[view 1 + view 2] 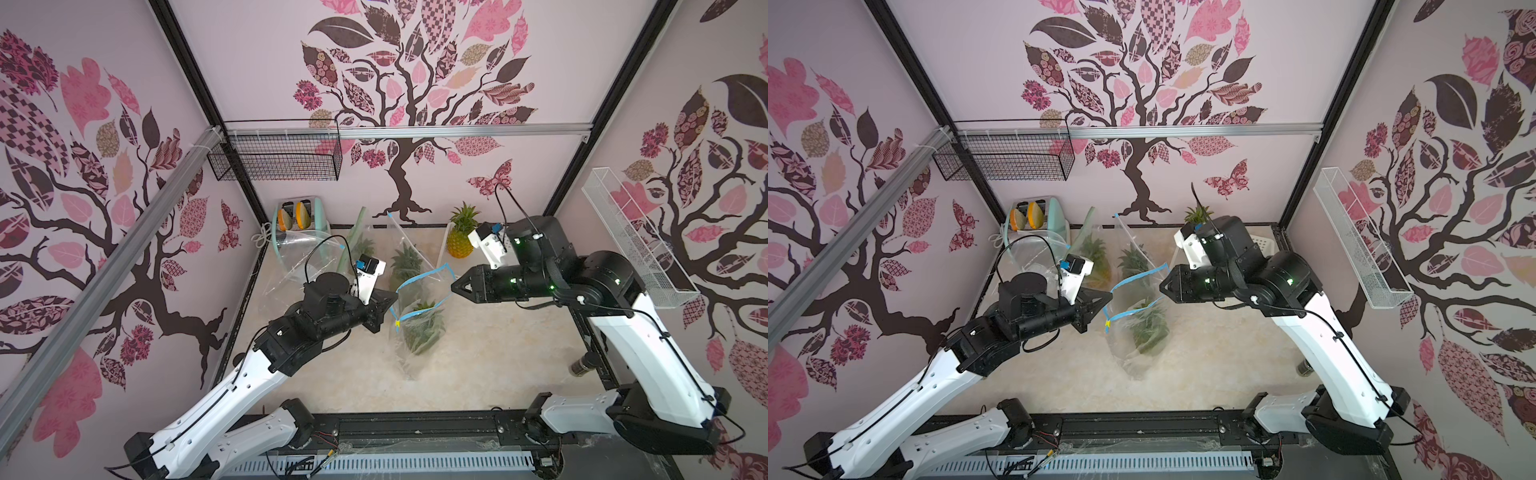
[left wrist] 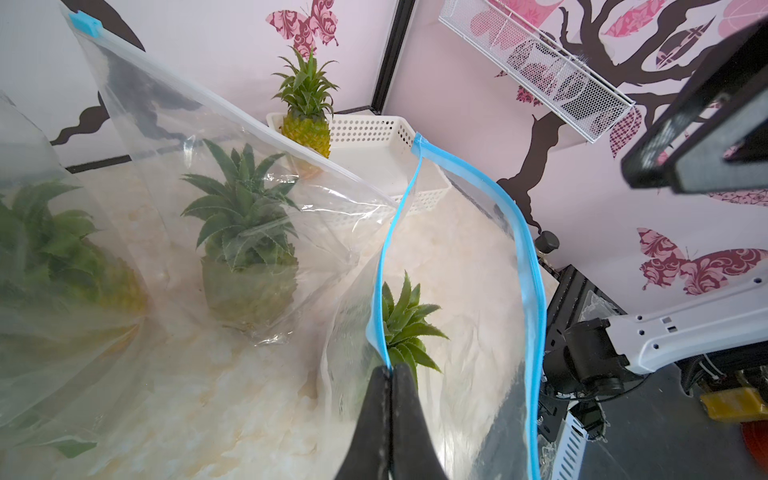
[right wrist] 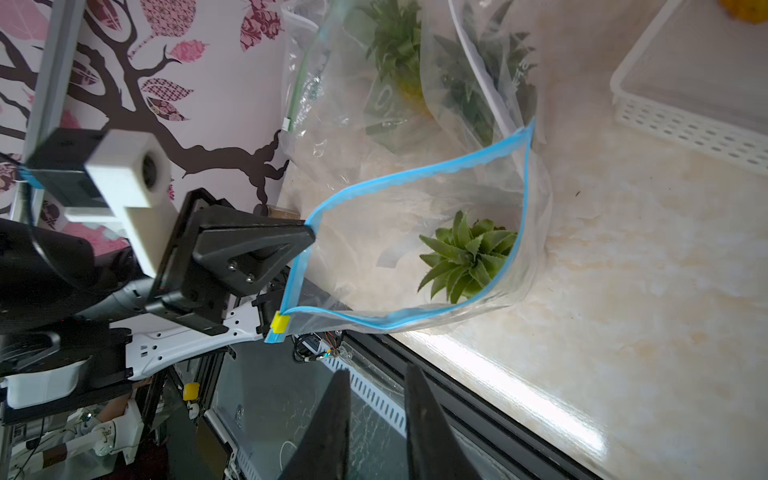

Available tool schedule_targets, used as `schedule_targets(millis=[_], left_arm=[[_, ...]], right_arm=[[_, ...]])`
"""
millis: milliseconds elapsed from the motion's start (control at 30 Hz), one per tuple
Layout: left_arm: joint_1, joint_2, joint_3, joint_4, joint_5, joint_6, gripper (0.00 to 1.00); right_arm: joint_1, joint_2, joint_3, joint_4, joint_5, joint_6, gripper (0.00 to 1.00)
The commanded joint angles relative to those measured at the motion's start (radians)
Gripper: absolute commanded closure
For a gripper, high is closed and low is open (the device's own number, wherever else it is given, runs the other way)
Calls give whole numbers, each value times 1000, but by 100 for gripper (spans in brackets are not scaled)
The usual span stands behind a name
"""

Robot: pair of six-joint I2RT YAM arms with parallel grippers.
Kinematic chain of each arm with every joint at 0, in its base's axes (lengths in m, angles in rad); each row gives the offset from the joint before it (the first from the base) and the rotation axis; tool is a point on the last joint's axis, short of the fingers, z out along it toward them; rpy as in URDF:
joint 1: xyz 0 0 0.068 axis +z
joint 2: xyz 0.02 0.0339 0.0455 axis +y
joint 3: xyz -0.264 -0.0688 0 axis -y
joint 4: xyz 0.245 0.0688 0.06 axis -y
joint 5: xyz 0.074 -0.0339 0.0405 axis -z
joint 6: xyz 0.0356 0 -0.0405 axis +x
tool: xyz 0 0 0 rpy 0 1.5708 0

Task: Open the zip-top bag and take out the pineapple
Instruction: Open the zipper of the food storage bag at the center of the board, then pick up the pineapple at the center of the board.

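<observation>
The clear zip-top bag [image 1: 415,353] [image 1: 1133,357] stands mid-table, its blue zip rim [image 3: 415,172] [image 2: 528,266] spread into a wide open loop with a yellow slider [image 3: 280,323] at one end. Inside it sits the pineapple [image 1: 424,328] [image 1: 1150,328] [image 2: 405,324] [image 3: 465,257], green crown up. My left gripper [image 1: 392,299] [image 1: 1111,297] [image 2: 390,368] [image 3: 309,235] is shut on the near-left side of the rim. My right gripper [image 1: 454,286] [image 1: 1162,286] [image 3: 376,370] hangs just right of the rim, open a little, holding nothing.
Two more clear bags with pineapples [image 1: 405,262] [image 1: 361,245] stand behind. A bare pineapple [image 1: 461,235] sits in a white basket [image 2: 374,133] at the back right. A toaster [image 1: 301,216] is back left. Wire baskets [image 1: 276,156] [image 1: 636,245] hang on the walls.
</observation>
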Motion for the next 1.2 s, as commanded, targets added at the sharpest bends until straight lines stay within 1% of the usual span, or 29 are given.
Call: schedule_targets(millis=[0,133,233,300,367,400,500,567,700,833,1167], left_arm=[[-3,-11,-4,77,13,-20,100],[-3,-9,-3,82,14,-17,100],[-5,-5,-8,97,20,-22,100],[-5,-3,-16,113,26,-29,100],[-5,-4,-27,127,29,-36,100],[-5,-5,-31,132,30,-38,100],[-6,-9,-47,145,31,-46,100],[-6,-9,-56,151,37,-46,100],[-8,-15,-67,158,43,-46,100],[-8,-20,-82,165,42,-43,100],[-8,-35,-135,225,81,-62,100]], right_arm=[[2,66,66,-15,-29,-49,74],[20,139,56,4,-60,-69,74],[25,163,-8,15,-53,-78,72],[27,167,-66,26,-37,-81,69],[29,168,-114,29,-14,-88,62],[31,171,-133,23,10,-93,56],[34,179,-191,2,76,-112,47],[33,183,-236,10,87,-123,41],[34,202,-294,44,79,-128,35],[38,222,-296,65,80,-130,34],[60,299,-183,44,118,-157,30]])
